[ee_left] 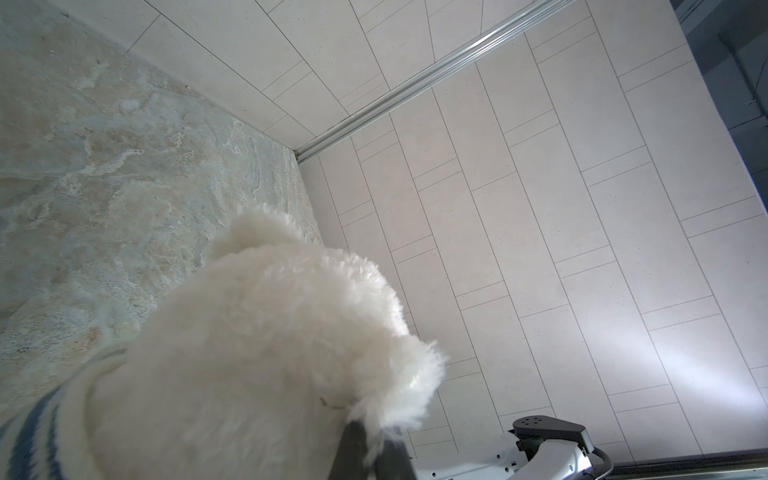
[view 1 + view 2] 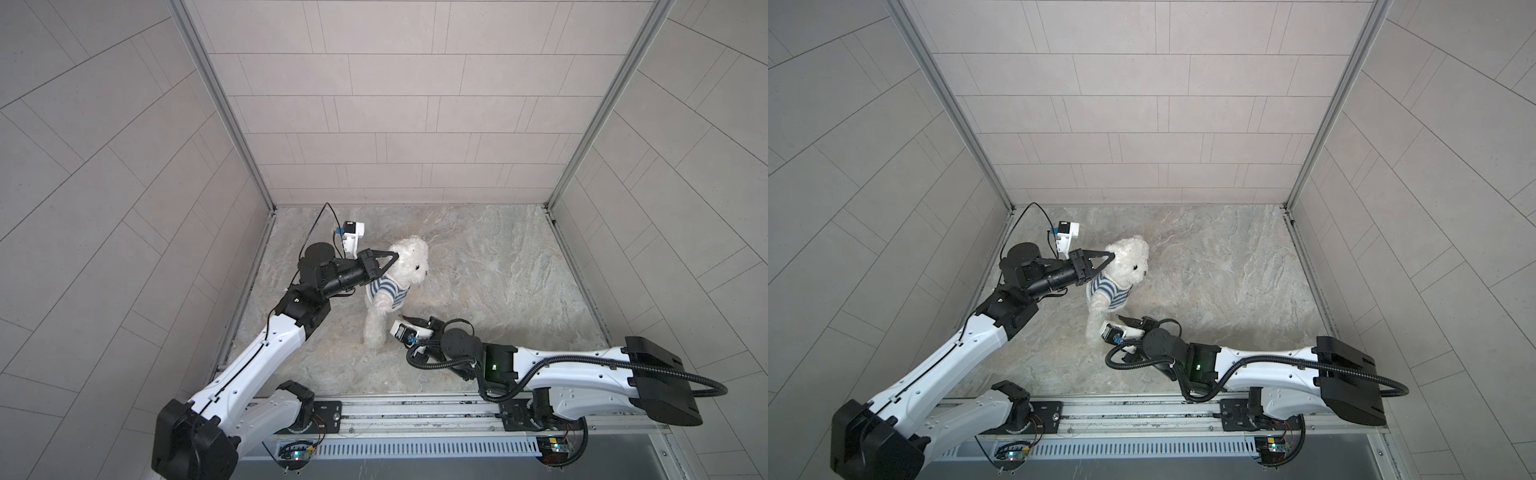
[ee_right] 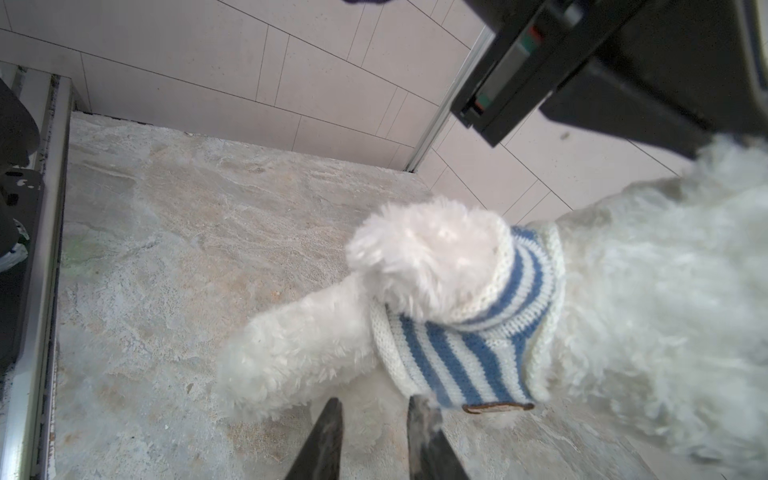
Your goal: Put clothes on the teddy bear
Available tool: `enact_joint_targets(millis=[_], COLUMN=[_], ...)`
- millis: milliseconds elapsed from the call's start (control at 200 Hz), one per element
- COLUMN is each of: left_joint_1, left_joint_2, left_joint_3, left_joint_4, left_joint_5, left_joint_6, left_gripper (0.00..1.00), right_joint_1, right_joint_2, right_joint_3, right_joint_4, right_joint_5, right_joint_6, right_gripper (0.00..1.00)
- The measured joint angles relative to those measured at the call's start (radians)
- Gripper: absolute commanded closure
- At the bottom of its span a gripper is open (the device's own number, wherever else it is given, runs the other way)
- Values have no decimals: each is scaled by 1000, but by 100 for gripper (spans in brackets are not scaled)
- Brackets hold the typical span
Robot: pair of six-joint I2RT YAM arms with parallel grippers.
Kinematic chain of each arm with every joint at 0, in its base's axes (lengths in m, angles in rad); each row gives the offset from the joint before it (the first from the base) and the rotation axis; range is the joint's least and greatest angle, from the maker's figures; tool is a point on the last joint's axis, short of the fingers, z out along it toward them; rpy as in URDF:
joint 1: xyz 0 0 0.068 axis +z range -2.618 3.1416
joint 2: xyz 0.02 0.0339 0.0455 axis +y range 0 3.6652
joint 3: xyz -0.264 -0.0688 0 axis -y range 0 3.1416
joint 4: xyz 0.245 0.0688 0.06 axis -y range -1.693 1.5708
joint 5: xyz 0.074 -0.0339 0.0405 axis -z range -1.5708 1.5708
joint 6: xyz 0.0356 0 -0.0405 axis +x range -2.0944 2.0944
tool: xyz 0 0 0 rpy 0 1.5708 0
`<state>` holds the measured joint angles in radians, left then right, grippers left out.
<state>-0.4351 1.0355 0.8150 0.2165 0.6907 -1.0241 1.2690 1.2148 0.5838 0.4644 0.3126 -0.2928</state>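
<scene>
The fluffy white teddy bear (image 2: 411, 262) (image 2: 1131, 259) hangs upright over the stone-patterned table, one leg reaching down to it. It wears a blue-and-white striped shirt (image 2: 386, 293) (image 3: 478, 345) over body and arm, with a brown badge (image 3: 498, 407) at the hem. My left gripper (image 2: 394, 258) (image 1: 372, 434) is shut on the fur of the bear's ear at the back of the head (image 1: 257, 340). My right gripper (image 2: 405, 318) (image 3: 376, 409) sits low beside the bear's leg (image 3: 291, 357), just under the shirt hem. Its fingers stand apart and hold nothing.
Tiled walls (image 2: 374, 104) close in the back and both sides of the table (image 2: 498, 270). A metal rail (image 2: 415, 411) with the arm bases runs along the front edge. The left arm's black body (image 3: 623, 62) hangs over the bear in the right wrist view.
</scene>
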Motion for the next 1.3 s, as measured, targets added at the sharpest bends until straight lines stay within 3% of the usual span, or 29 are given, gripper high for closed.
enact_joint_targets(millis=[616, 876, 1126, 1302], left_joint_1=[-20, -43, -55, -56], left_joint_2=[-23, -18, -18, -18], left_joint_3=[32, 32, 31, 26], left_joint_4=[62, 85, 94, 97], left_joint_5=[18, 19, 18, 15], left_joint_6=[-106, -129, -144, -150], left_gripper=[100, 100, 100, 100], right_joint_1=[-14, -26, -37, -37], right_joint_2=[-8, 61, 101, 101], right_joint_3=[-65, -64, -55, -55], right_joint_4=[184, 237, 269, 281], right_joint_5=[74, 79, 85, 93], right_joint_6=[-64, -69, -75, -79], right_gripper=[68, 69, 82, 77])
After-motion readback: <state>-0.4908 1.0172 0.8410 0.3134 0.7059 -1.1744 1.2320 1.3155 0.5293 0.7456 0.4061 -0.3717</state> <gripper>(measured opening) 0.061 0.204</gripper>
